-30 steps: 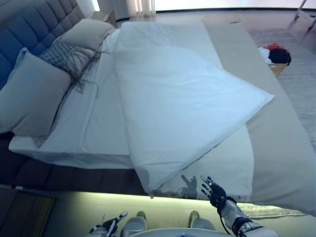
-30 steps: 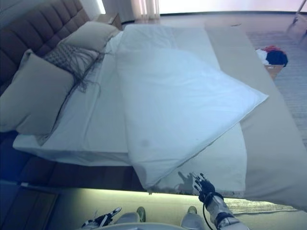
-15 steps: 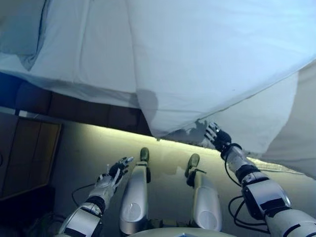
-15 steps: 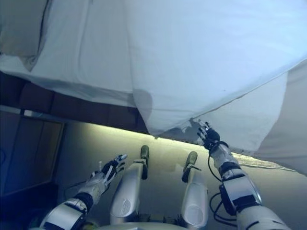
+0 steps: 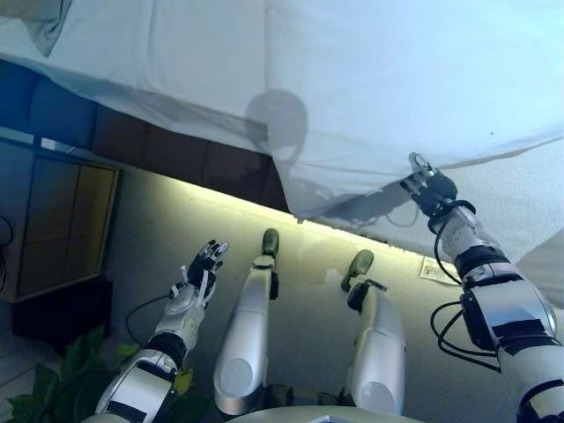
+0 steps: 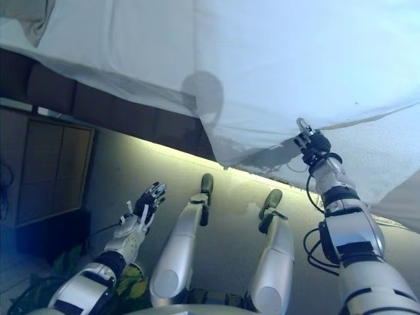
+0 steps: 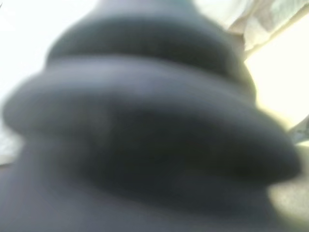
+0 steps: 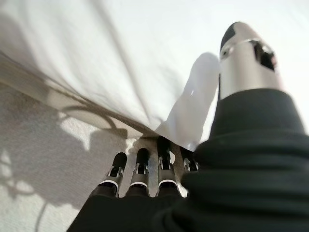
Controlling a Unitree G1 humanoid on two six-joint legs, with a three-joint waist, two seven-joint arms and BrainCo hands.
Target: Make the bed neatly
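We find one white duvet (image 5: 405,79) lying askew across the bed (image 5: 106,141), its long edge slanting away to the right, its lower hem directly at the right hand (image 5: 429,187), which is far nearer than the left. That hand's fingers (image 8: 140,169) slip under the hem with the thumb above, not yet clenched. The left hand (image 5: 201,269) hangs relaxed over the floor (image 5: 159,220), well apart.

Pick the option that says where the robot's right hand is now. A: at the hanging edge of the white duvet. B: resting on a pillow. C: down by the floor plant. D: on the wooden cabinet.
A: the right hand is up at the lower edge of the white duvet, its fingers reaching under that edge in the right wrist view.
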